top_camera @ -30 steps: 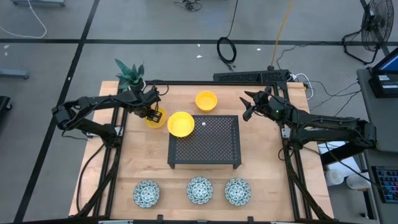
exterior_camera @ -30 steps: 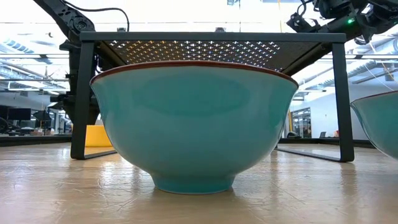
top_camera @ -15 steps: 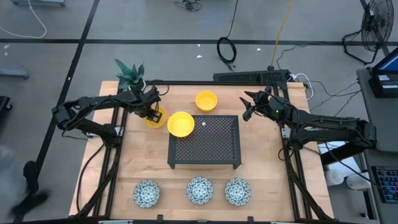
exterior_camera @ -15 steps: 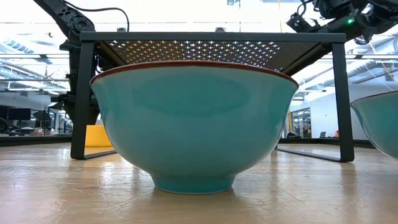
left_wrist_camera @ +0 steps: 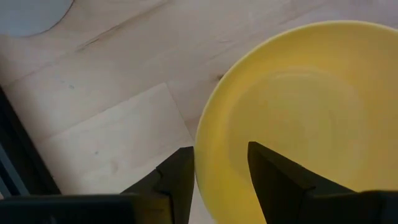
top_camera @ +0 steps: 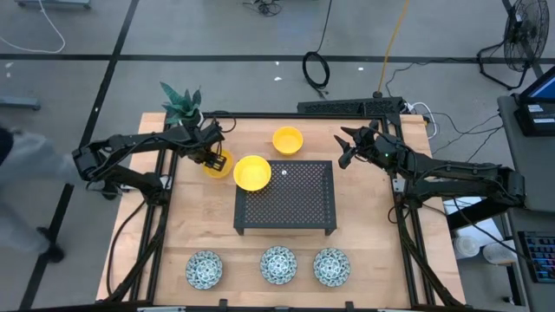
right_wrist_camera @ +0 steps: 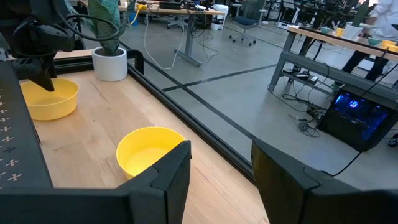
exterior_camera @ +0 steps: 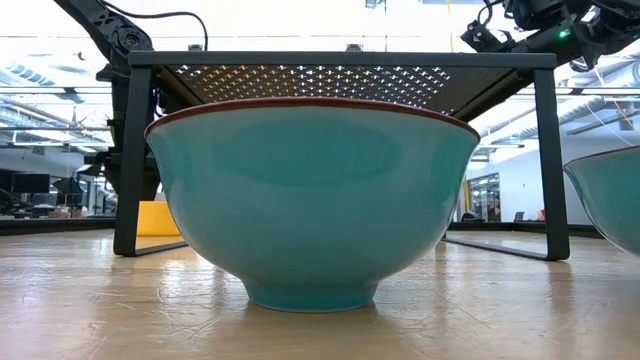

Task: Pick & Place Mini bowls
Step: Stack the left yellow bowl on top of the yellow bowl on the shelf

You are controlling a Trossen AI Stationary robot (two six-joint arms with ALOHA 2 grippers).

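Three yellow bowls stand at the far side. One is on the table and one sits at the black mesh rack's far left corner. My left gripper is over the third, which rests on the table. That gripper is open, with one finger outside its rim and one inside. Three patterned bowls stand in a row along the near edge. The middle one shows teal in the low view. My right gripper hangs open over the table's far right, away from every bowl. My left gripper comes from above at the yellow bowl's rim on the side toward the plant, one finger outside the wall and one inside. The bowl stands upright on the table. I cannot tell whether either finger touches the rim.
A white pot with a green plant stands at the far left corner, close behind my left gripper. The rack fills the table's middle. Bare wood lies between the rack and the near row. A person is on the floor left of the table.
Both arms and all bowls have kept still. A person has moved about on the floor beyond the table's left edge.
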